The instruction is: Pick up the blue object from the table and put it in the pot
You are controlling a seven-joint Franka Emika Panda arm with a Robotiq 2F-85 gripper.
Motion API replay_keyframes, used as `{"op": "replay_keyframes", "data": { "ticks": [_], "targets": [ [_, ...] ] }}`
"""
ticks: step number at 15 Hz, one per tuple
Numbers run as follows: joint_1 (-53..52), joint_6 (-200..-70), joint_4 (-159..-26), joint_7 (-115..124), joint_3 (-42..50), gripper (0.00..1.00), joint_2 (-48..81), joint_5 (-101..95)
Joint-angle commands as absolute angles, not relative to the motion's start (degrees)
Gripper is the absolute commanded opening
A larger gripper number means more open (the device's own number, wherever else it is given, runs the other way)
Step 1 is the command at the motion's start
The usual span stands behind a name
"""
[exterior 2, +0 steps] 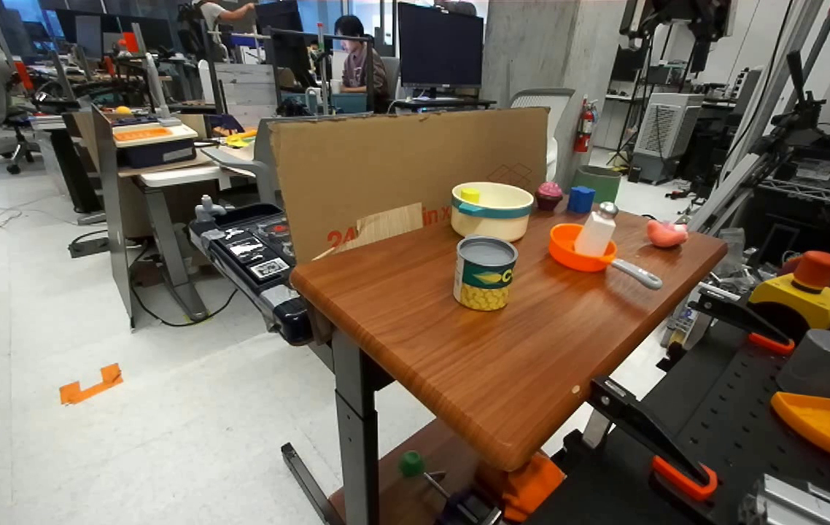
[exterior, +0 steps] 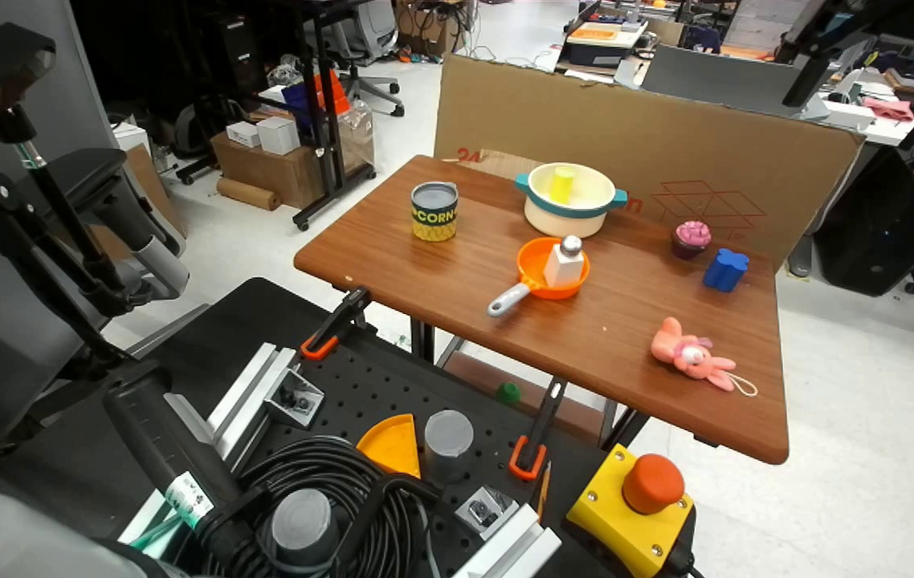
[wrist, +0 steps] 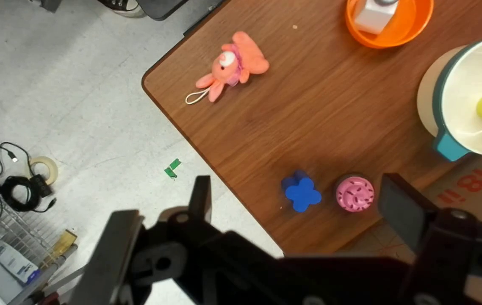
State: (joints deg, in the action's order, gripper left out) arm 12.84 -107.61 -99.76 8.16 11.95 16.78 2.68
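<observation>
The blue object (wrist: 303, 194), a clover-shaped block, stands on the wooden table near a corner. It shows in both exterior views (exterior: 725, 270) (exterior 2: 580, 199), beside the pink-topped cupcake. The pot (exterior: 539, 217) is round and cream-coloured with a teal band and teal handles. A yellow cylinder (exterior: 561, 185) is inside it. The pot also shows in an exterior view (exterior 2: 491, 224) and partly in the wrist view (wrist: 428, 99). My gripper (wrist: 296, 183) is wide open and empty, high above the table. The blue object and cupcake appear between its fingers (exterior: 857, 120) (exterior 2: 666, 47), well below. It also shows in both exterior views.
The cupcake (wrist: 355, 194) stands close to the blue object. A pink plush rabbit (exterior: 694, 354) lies near the table's edge. An orange pan (exterior: 535, 255) holds a white shaker (exterior: 564, 266). A corn can (exterior: 434, 212) stands farther along. A cardboard wall (exterior: 650, 144) borders the table.
</observation>
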Motion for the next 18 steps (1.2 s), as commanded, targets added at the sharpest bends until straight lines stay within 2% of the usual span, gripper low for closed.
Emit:
{"op": "replay_keyframes", "data": {
  "ticks": [1, 13, 18],
  "targets": [
    [12.85, -110.33, -100.43, 8.81, 11.99, 1.00, 16.32, 2.96],
    [12.45, -131.13, -105.27, 9.64, 11.60, 1.00, 16.15, 3.76],
    [12.09, -135.90, -106.22, 11.31, 11.75, 1.00, 17.02, 3.30]
  ]
}}
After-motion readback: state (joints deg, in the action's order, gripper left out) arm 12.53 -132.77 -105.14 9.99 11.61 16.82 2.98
